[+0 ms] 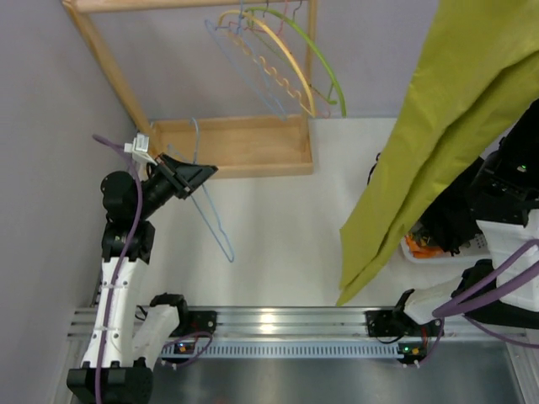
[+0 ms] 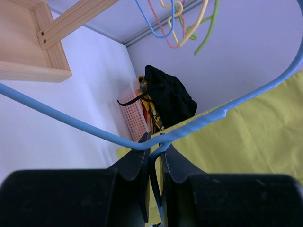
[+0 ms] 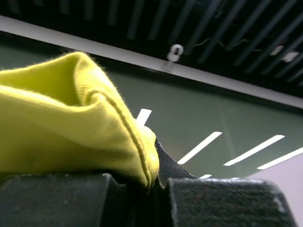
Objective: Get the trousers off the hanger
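Note:
The mustard trousers hang free at the right, from the top right corner down to a hem near the rail. They are off the hanger. My right gripper points up and is shut on a fold of the trousers; in the top view it is out of the frame. My left gripper is shut on the light-blue wire hanger, which hangs bare over the white table. In the left wrist view the jaws pinch the hanger's twisted neck, with the trousers behind.
A wooden rack stands at the back left with several hangers on its rail. A white basket with a black clothes heap sits at the right. An aluminium rail runs along the near edge.

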Motion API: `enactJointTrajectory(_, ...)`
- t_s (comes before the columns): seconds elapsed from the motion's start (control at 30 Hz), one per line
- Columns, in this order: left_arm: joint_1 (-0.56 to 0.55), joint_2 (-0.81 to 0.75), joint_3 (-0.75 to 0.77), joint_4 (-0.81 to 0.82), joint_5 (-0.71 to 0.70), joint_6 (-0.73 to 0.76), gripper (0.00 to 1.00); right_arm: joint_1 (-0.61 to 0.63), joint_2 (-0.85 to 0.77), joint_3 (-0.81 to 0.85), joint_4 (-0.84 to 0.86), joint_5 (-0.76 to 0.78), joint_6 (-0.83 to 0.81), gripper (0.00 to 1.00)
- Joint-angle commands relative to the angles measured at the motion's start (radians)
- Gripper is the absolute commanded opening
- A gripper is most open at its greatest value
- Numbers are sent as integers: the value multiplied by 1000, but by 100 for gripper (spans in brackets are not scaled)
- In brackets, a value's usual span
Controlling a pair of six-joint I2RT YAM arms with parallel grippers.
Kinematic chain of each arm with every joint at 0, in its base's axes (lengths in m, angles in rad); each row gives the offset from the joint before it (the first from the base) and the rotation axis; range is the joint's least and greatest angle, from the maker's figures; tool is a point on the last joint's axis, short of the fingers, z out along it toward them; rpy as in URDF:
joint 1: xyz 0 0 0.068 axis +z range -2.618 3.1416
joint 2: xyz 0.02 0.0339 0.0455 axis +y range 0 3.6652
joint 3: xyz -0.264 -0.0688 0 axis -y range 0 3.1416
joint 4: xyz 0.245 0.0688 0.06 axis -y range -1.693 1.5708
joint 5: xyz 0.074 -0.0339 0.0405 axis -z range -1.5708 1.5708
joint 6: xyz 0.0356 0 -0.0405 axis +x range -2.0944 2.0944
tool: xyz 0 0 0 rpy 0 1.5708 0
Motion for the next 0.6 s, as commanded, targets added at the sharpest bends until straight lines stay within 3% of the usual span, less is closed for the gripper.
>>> enactJointTrajectory(0.0,-4,-41,39,75,35,56,0,-28,18,8,86,10,-218,0)
enactJointTrajectory(0.17,-4,-6,45,29,21,69,0,-28,56,97,83,2,-379,0)
enactJointTrajectory(0.3,-4,73,134,106,21,97,0,-28,32,112,43,-37,-421,0)
enactJointTrajectory(0.57,-36,190,211,181,7,76,0,-29,62,232,-47,-231,-699,0)
